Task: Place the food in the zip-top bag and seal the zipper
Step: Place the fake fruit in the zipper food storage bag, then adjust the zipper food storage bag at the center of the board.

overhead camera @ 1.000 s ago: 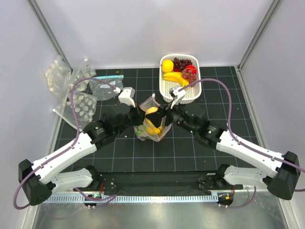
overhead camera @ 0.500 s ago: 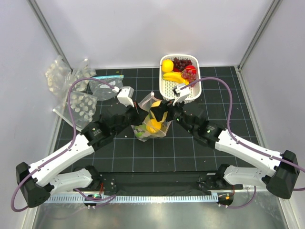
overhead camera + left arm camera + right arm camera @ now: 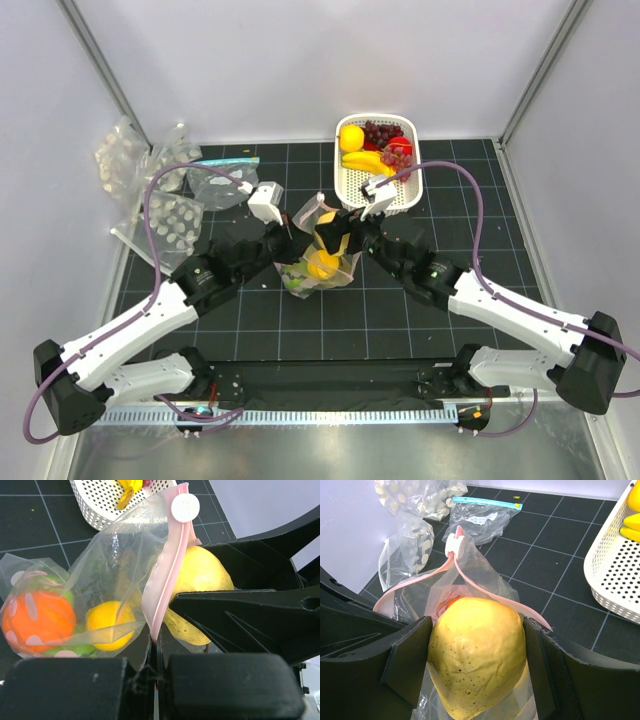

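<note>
Thin clear film, dotted: the zip-top bag (image 3: 115,555) was judged limp and light, with no shape of its own unless the mouth was held up. The pink zipper (image 3: 167,575) at the mouth edge was pinched tight in the left fingers (image 3: 154,660), below its white slider (image 3: 185,507). That strip was judged the only stiff spot worth gripping; the film elsewhere would likely slip and crumple. A yellow fruit (image 3: 470,625) was clamped in the right fingers (image 3: 477,665), spread wide around it. It was judged firm, fairly heavy and bruise-prone if squeezed. It was held at the open mouth, just beside the left fingers; whether it was past the rim could not be told. An orange (image 3: 37,617) and a lemon (image 3: 107,625) were seen inside, beyond the left fingers, weighting the bag onto the bench (image 3: 30,520).
</note>
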